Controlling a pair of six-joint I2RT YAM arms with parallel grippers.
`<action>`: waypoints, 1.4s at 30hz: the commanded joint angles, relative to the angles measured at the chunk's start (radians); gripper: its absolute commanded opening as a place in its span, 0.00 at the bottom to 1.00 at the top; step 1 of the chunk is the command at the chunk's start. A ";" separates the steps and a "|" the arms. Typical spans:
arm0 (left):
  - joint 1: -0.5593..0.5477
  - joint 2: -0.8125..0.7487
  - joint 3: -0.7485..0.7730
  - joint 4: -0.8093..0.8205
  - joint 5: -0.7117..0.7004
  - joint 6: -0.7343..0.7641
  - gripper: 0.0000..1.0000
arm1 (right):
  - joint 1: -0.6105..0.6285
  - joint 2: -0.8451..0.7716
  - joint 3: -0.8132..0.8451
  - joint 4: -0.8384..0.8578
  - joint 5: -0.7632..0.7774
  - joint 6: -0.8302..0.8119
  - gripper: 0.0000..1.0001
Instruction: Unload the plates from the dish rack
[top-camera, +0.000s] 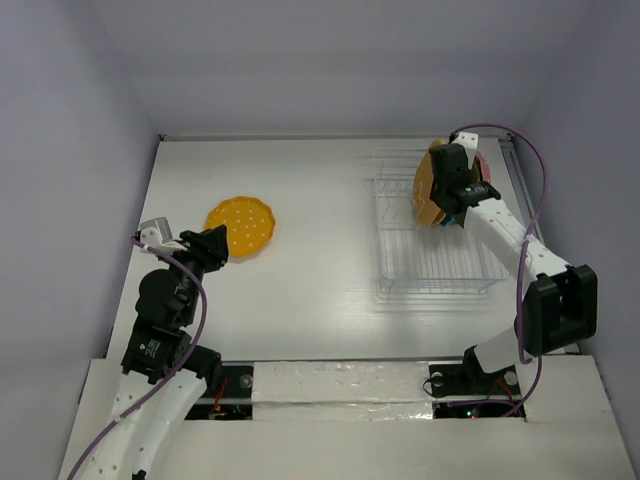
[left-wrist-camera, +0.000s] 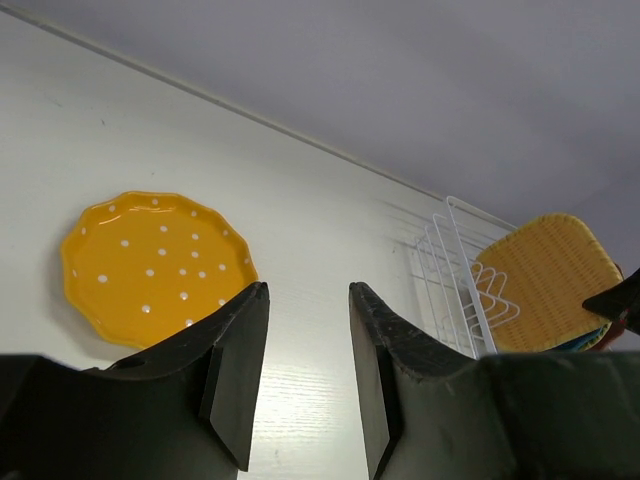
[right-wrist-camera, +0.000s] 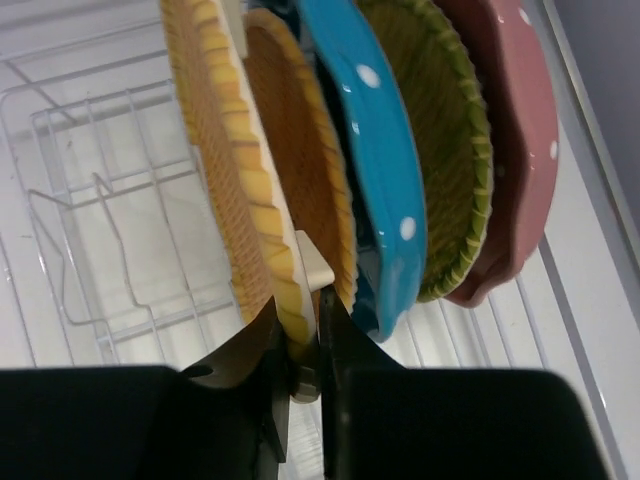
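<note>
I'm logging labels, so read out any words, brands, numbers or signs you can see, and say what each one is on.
No readable word, brand, number or sign in any view.
Yellow dotted plate on the table: white dots only.
Woven plate held by the right gripper: weave only.
Blue plate and pink plate in the dish rack: dots only.
Left arm and right arm: any markings too small to read.

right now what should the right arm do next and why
Probably lift straight up: the right gripper is shut on the front woven plate, which stands in the dish rack close beside the next woven plate, so tilting could knock it.
</note>
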 joint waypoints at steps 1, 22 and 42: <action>0.005 0.003 -0.005 0.038 0.003 0.002 0.35 | 0.002 0.008 0.076 0.030 0.026 -0.027 0.07; 0.023 0.003 -0.007 0.041 0.003 0.000 0.36 | 0.053 -0.346 0.212 0.061 -0.178 -0.070 0.00; 0.034 0.017 -0.007 0.041 0.003 0.003 0.36 | 0.478 -0.127 -0.073 0.162 -0.963 -0.006 0.00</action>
